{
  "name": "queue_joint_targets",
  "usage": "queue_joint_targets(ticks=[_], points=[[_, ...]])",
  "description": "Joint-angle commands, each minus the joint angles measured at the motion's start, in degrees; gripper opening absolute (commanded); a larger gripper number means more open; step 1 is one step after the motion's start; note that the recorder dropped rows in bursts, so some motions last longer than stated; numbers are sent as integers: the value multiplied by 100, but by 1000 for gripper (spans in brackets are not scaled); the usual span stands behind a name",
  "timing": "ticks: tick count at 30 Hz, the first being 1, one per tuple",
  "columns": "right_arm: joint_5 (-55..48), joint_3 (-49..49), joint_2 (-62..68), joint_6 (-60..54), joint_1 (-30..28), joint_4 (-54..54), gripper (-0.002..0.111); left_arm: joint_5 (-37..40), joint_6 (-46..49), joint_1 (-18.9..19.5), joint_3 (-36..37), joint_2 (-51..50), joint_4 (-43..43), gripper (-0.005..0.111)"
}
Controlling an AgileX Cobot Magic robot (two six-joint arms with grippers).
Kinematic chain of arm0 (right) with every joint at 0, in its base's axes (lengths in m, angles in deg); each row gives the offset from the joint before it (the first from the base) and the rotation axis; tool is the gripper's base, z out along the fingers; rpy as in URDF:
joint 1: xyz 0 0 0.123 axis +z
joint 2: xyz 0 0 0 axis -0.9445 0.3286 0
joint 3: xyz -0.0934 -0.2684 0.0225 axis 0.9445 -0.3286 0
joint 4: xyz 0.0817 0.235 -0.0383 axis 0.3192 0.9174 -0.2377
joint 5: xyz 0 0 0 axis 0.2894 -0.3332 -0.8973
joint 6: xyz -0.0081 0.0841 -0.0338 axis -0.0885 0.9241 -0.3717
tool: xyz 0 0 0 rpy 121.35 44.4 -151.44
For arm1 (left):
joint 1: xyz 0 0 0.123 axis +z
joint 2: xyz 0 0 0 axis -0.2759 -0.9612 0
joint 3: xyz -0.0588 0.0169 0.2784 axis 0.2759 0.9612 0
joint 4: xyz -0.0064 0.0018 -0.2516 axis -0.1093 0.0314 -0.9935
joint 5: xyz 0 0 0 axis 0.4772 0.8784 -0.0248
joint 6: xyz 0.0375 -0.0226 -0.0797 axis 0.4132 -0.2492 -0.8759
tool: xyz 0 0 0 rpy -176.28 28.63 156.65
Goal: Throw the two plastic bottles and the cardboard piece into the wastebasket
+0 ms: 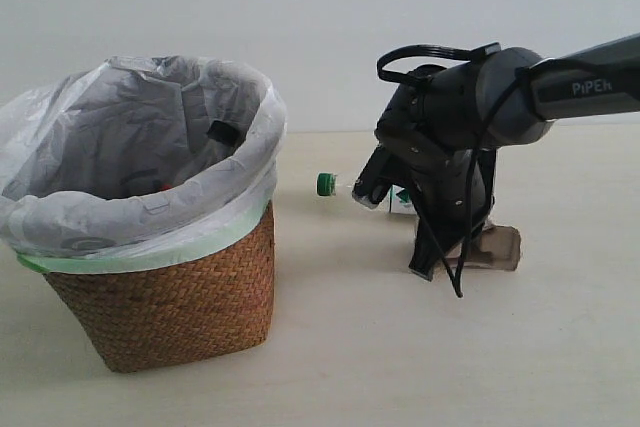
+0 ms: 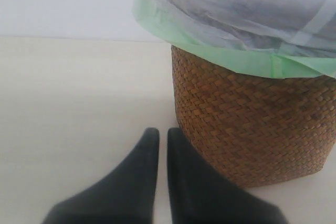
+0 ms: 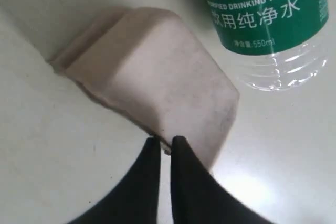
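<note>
One of three is in: the black-capped bottle (image 1: 219,131) lies inside the wastebasket (image 1: 160,307) at left. The right gripper (image 3: 165,148) is closed, empty, over the cardboard piece (image 3: 157,72) (on the table (image 1: 350,367), right), green-capped bottle (image 3: 262,19) just beside; left gripper (image 2: 163,140) closed, empty, near the basket

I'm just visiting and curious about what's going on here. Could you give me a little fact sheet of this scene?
Wastebasket: wicker, bag-lined, standing on the table
Black-capped bottle: already inside the basket
Green-capped bottle: lying on the table
Cardboard piece: on the table beside that bottle
Right gripper: shut, empty, over the cardboard's edge
Left gripper: shut, empty, near the basket
</note>
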Motion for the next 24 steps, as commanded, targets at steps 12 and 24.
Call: queue_joint_targets(ticks=[12,24], points=[[114,-15,-567,-1454,-14,418,44,-17,-50,19,17,14,11,6],[529,-15,-567,-1835,-27,758,44,-17,-50,19,17,14,11,6]])
